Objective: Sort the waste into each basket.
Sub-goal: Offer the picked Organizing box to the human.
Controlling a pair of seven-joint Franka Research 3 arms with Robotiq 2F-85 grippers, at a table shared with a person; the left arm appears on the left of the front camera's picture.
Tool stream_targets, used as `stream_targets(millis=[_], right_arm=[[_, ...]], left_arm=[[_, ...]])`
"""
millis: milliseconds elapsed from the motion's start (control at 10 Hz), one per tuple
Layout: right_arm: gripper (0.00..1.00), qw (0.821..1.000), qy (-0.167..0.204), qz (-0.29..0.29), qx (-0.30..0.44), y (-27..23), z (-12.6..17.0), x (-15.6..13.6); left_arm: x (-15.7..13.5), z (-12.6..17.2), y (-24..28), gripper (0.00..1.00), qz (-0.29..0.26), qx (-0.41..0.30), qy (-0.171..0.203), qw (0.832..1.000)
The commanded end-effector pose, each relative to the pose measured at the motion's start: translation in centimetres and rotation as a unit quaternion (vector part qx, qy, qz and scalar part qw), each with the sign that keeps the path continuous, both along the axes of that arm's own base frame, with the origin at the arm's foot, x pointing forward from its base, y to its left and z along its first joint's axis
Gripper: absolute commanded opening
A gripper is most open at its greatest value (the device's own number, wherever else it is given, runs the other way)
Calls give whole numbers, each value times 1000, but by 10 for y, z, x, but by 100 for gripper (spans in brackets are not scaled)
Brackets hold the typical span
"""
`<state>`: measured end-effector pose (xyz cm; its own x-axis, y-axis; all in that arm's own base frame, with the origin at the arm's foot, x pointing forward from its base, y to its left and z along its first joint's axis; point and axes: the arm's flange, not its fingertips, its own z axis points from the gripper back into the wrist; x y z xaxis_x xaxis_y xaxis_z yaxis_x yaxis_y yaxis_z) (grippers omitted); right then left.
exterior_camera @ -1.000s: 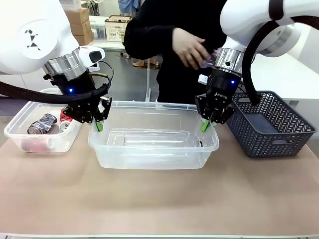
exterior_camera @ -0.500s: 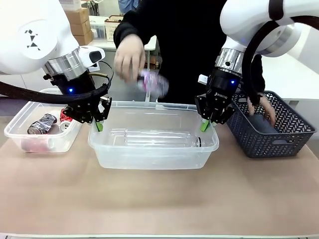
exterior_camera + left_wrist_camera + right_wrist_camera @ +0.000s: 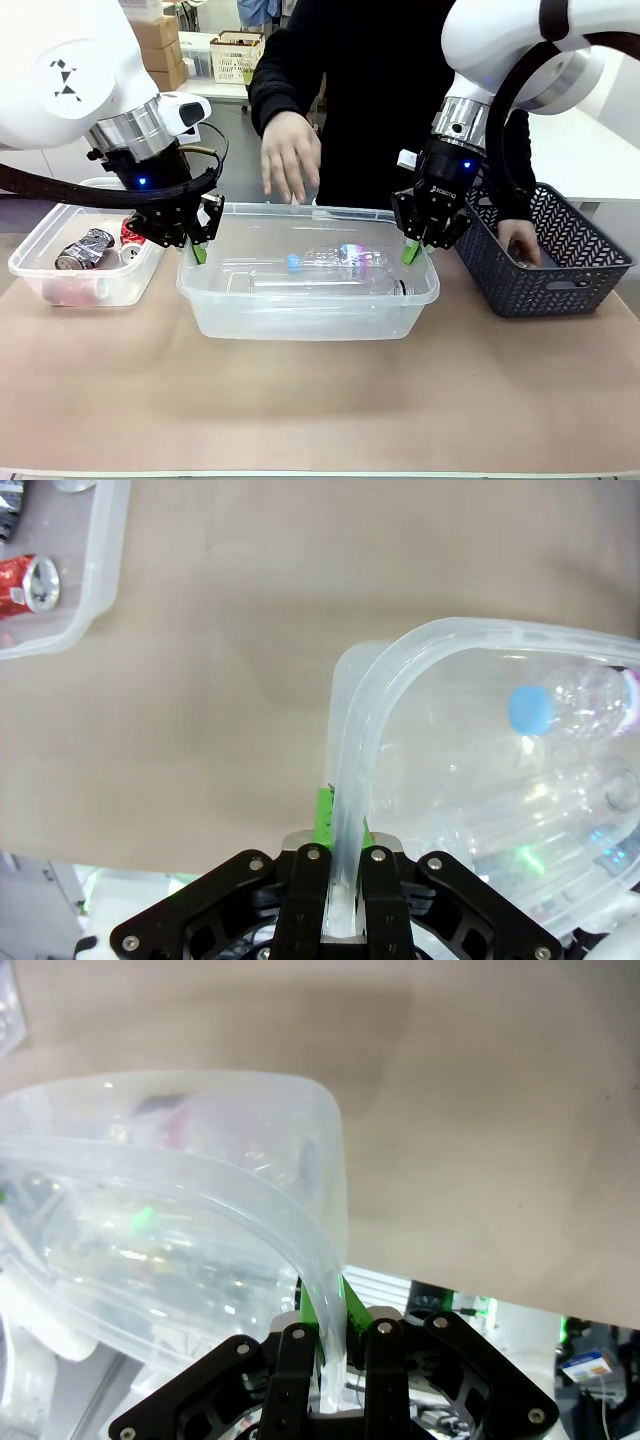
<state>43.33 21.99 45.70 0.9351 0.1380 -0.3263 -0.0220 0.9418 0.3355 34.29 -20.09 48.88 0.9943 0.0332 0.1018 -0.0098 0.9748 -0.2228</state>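
Here, the left end effector (image 3: 197, 243) is pinching the left rim of the big clear tub (image 3: 308, 312) at the counter's middle, and the right end effector (image 3: 415, 247) is clamping its right rim; both are closed on the plastic. A clear plastic bottle with a blue cap (image 3: 335, 261) is lying on its side inside the tub, above a second clear bottle (image 3: 320, 283) on the tub's floor. A smaller clear tub (image 3: 60, 290) near the counter's left edge is holding crushed cans (image 3: 85, 248). A person's hand (image 3: 291, 165) is hovering over the big tub's far rim, while their other hand (image 3: 520, 242) is reaching into the dark lattice basket (image 3: 560, 285) at the counter's right edge.

The left wrist view is showing the green pads (image 3: 323, 818) squeezing the rolled rim and the blue cap (image 3: 530, 708), details too small from the front. The right wrist view is showing the same tight grip on the opposite rim. The counter (image 3: 320, 400) is covered in plain tan material. Cardboard boxes (image 3: 160, 45) are standing in the room behind.
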Motion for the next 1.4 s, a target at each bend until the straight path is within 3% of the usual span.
stream_targets(millis=[0,1300], right_arm=[[0,1000,-3,10,7,-3,5,-2],[0,1000,-3,10,7,-3,5,-2]], left_arm=[[-2,-1,3,0,12,-3,-1,1000],[-2,-1,3,0,12,-3,-1,1000]])
